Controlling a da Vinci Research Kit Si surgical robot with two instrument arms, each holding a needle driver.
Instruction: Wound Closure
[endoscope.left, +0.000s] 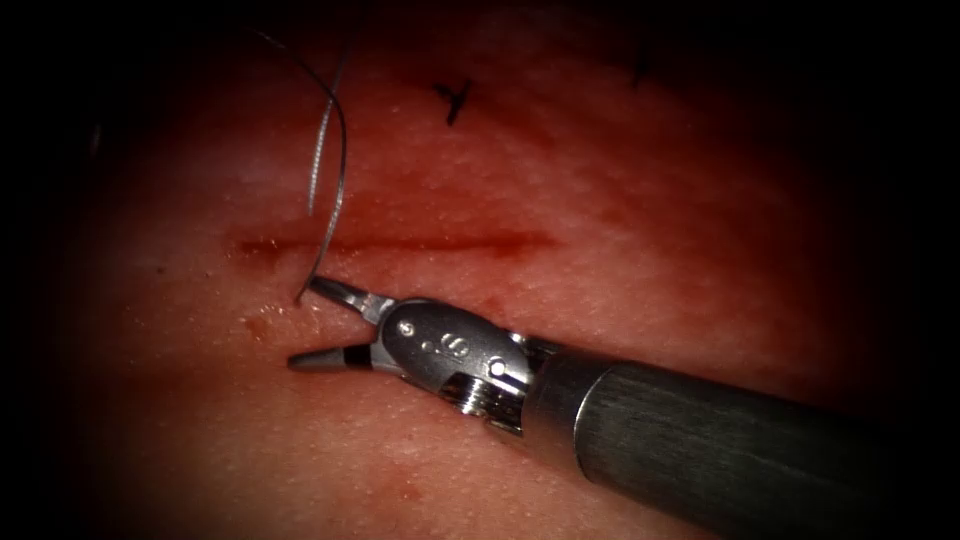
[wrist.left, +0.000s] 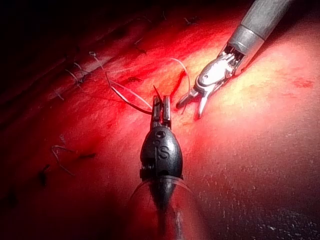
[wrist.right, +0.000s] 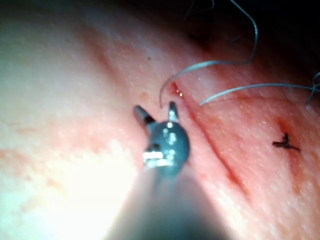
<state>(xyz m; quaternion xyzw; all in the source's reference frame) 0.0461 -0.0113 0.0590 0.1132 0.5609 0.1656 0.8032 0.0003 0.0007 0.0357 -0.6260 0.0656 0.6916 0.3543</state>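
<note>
Right tool (endoscope.left: 300, 325): jaws spread wide, holding nothing. The far jaw's tip sits just beside the thread where it meets the tissue; the near jaw hangs free over bare tissue (endoscope.left: 620, 200). You're not gripping the needle.

Left tool (wrist.left: 161, 106): jaws pressed together, and the curved needle is held in them, with thread trailing from its end.

Thread: thin curved arc over the left end of the cut (endoscope.left: 420, 242). Its near end meets the tissue on the near lip, next to your right tool. From there it rises across the cut toward the far side.
- Long axis runs near-to-far, roughly square to the cut, which runs left-right.
- The bow bulges right.
- Can't tell whether the near end is buried or just resting on the surface.
- At the far end, thread (endoscope.left: 290, 55) trails off to the far left.

Progress, my read: early on this cut.
- The line is open along its whole length, with red fluid (endoscope.left: 500, 240) pooled in it and no finished stitch across it.
- One knotted stitch (endoscope.left: 455, 100) with trimmed ends sits well far of the cut, on a separate line.
- All closing stitches and ties along this cut, left end to right end, are not yet done.
</note>
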